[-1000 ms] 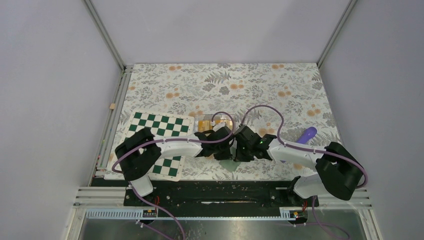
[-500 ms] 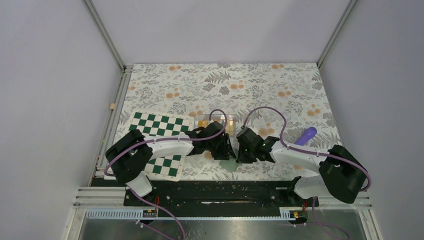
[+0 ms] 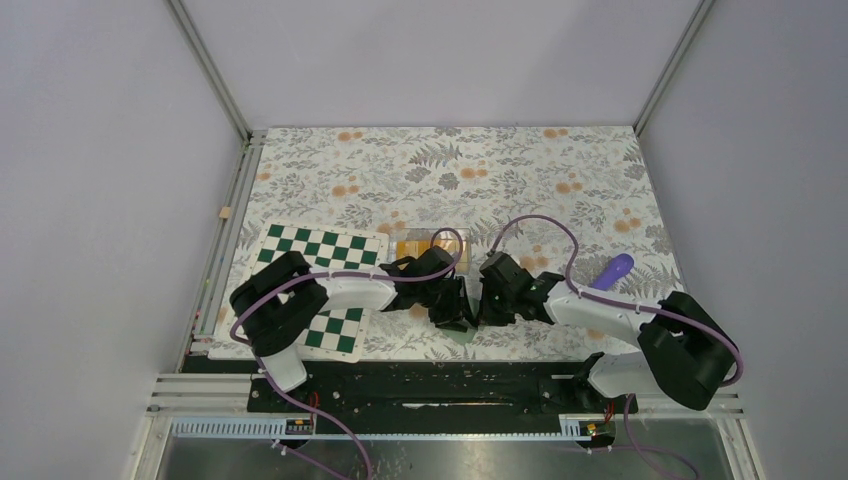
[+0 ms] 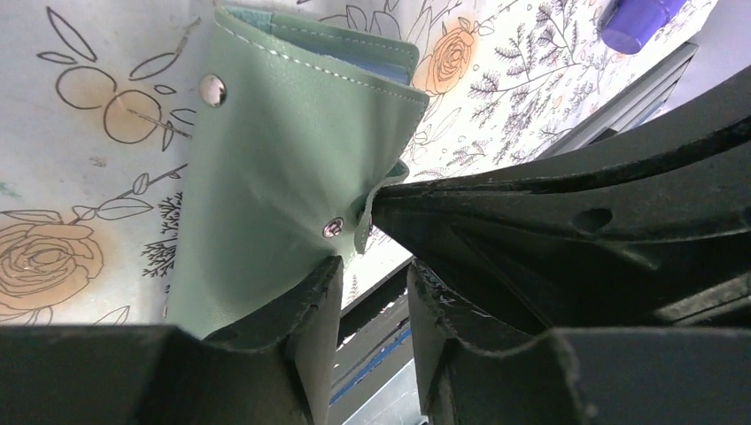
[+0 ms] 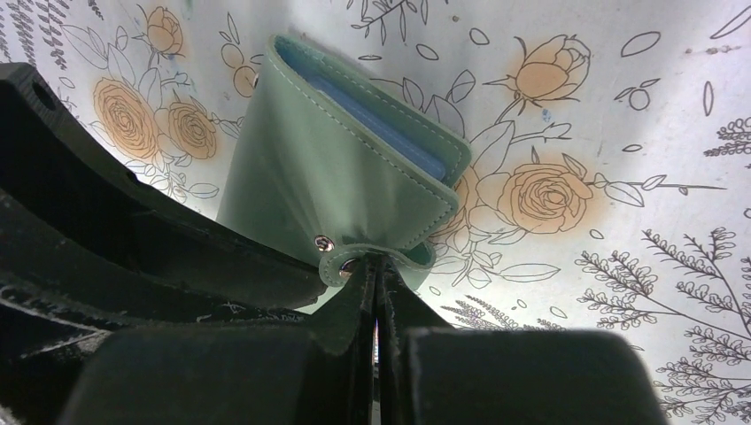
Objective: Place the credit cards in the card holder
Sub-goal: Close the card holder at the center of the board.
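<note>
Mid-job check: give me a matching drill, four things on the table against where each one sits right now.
Things:
1. card holder
2. clear tray with yellow-orange squares
3. chequered board
4. purple object

Places:
A. left side of the table
B. pinched by its snap tab in the right gripper
C. right side of the table
D. lying flat just right of the chequered board

Pairs: 1-B, 2-D, 3-A, 4-C
</note>
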Controlling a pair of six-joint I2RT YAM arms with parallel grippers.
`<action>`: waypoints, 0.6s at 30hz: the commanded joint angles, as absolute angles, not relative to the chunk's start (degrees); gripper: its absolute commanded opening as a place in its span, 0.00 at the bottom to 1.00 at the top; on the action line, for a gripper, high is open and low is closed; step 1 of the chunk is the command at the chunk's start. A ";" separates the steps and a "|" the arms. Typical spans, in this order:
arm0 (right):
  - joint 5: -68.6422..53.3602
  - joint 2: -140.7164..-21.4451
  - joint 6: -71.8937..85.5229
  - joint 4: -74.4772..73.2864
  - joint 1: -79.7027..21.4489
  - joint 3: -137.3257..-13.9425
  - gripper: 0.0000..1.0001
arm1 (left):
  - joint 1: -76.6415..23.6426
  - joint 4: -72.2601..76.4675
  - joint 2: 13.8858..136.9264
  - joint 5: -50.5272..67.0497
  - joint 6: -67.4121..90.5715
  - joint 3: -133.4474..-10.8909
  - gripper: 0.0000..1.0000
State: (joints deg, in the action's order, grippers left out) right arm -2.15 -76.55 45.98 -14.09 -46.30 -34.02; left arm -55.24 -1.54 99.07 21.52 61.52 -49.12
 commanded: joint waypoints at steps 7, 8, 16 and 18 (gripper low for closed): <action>-4.08 -76.21 46.48 -10.09 -45.47 -31.34 0.00 | -55.12 -2.16 98.81 14.96 61.30 -50.60 0.38; -4.31 -76.11 46.49 -9.80 -45.44 -31.26 0.00 | -55.09 -1.68 98.89 14.82 61.34 -50.56 0.38; -6.88 -74.79 46.08 -6.52 -45.39 -30.13 0.00 | -54.56 4.01 98.24 14.97 62.52 -49.07 0.32; -7.63 -74.47 46.03 -5.41 -45.35 -29.64 0.00 | -54.50 4.58 98.06 15.09 62.58 -49.04 0.31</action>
